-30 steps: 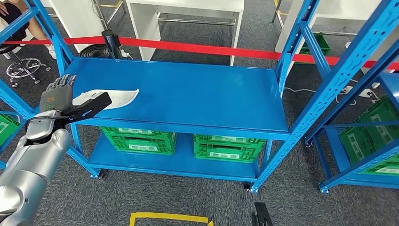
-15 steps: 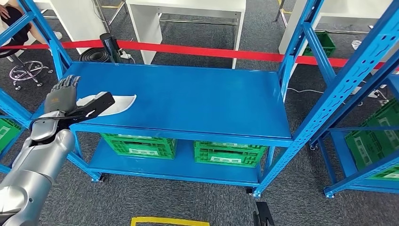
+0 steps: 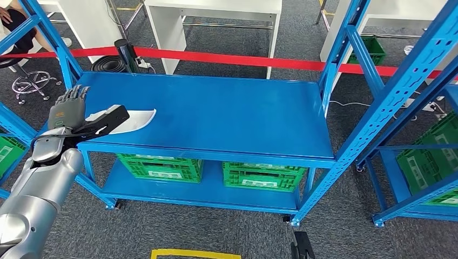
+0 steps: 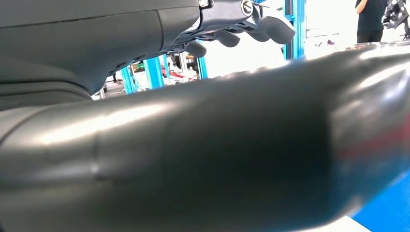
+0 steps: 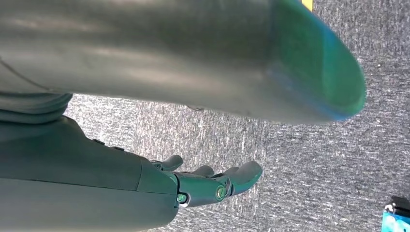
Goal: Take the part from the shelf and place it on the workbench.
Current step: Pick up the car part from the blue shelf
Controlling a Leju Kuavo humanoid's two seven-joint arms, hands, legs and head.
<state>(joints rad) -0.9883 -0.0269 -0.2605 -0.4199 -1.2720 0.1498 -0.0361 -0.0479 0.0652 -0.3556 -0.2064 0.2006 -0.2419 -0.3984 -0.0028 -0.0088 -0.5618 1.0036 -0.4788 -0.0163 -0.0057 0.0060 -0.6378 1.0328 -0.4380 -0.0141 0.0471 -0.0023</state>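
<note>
Blue shelf [image 3: 216, 110] on grey carpet [image 3: 216, 232], red tape [image 3: 243, 58] beyond; left hand [image 3: 67, 110] is open by the white part [image 3: 135, 117], right hand [image 5: 212, 186] hangs empty, fingers apart.

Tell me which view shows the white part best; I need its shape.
The head view: the white part lies partly hidden on the blue shelf top, by the open left hand. The left wrist view catches a white sliver; the right wrist view faces carpet.

Grey carpet floor [image 3: 216, 226]; red barrier tape [image 3: 227, 56].
</note>
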